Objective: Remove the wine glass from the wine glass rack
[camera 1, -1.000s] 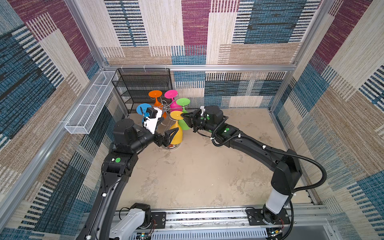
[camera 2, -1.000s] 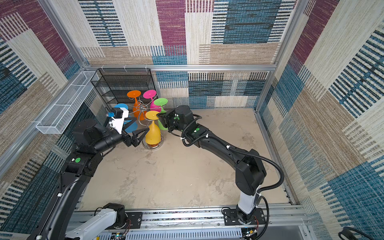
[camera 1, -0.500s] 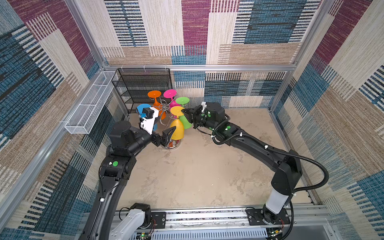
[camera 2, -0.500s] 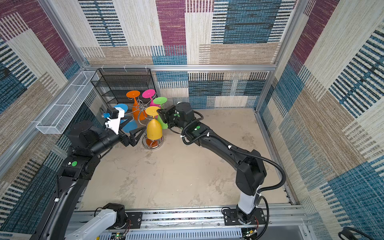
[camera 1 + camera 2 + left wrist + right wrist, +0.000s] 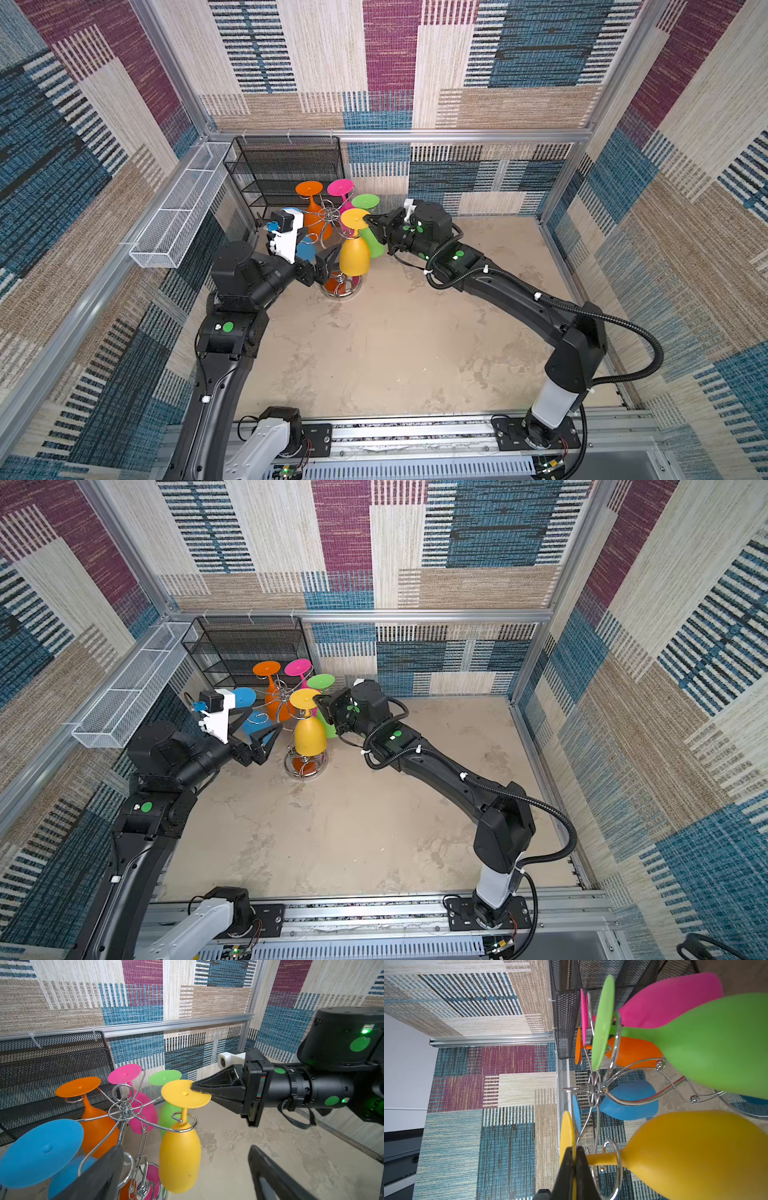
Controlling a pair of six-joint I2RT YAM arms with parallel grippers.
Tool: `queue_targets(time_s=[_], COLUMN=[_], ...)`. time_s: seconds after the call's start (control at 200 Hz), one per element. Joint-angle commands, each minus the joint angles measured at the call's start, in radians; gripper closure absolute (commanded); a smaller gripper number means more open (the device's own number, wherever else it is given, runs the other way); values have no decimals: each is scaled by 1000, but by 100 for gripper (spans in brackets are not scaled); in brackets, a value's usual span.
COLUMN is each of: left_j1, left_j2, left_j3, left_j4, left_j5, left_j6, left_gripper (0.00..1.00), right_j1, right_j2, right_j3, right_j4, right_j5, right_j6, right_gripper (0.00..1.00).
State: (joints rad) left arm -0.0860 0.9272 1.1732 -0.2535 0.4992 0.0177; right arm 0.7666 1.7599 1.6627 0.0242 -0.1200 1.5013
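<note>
Wine glass rack (image 5: pixel 330 215), chrome wire, stands on my tan table (image 5: pixel 395 353) towards the back left, just in front of a black mesh shelf (image 5: pixel 286 170). Five coloured glasses hang bowl-down from its curled arms. The yellow wine glass (image 5: pixel 354 257) hangs on the arm nearest me, its stem in the wire curl. My right gripper (image 5: pixel 193 1088) is clenched on the rim of that glass's round foot. My left gripper (image 5: pixel 185 1148) hovers beside the rack, jaws spread wide and holding nothing.
</note>
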Motion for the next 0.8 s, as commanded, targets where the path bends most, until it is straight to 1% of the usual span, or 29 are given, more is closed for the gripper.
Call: queue_targets(time_s=[0.0, 0.26, 0.796], left_j1=[5, 15, 28], left_j2=[-4, 0, 17], left_j3=[-4, -3, 0], left_j4=[51, 52, 53], left_j5=[-1, 5, 22], left_j6=[-23, -26, -36], left_gripper=[4, 4, 4], right_j1=[6, 22, 42], right_j2=[9, 26, -50], right_j3=[15, 40, -44], right_j4=[3, -8, 6], right_j5=[15, 9, 46], right_j6=[-26, -35, -69], right_gripper=[100, 100, 100])
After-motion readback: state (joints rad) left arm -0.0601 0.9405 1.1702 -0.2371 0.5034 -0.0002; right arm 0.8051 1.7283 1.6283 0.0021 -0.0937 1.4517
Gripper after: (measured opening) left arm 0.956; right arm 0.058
